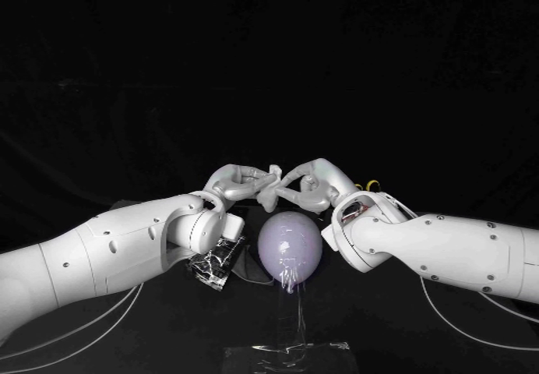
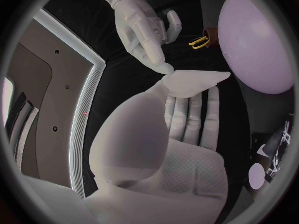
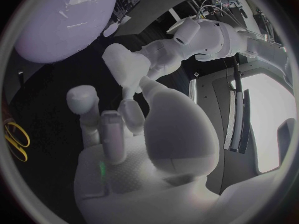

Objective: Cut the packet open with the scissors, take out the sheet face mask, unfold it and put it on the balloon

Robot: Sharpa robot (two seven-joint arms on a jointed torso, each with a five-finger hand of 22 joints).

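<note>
Lilac balloon point(image 1: 290, 245) near left hand point(image 1: 238, 184)

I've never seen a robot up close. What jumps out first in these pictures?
The pale lilac balloon stands out against the dark at the middle of the head view. Above it in that view the left hand and right hand meet fingertip to fingertip. The left holds a small pale piece, probably the mask, which the right touches. A crinkled silver packet lies on the robot's left of the balloon.
</note>
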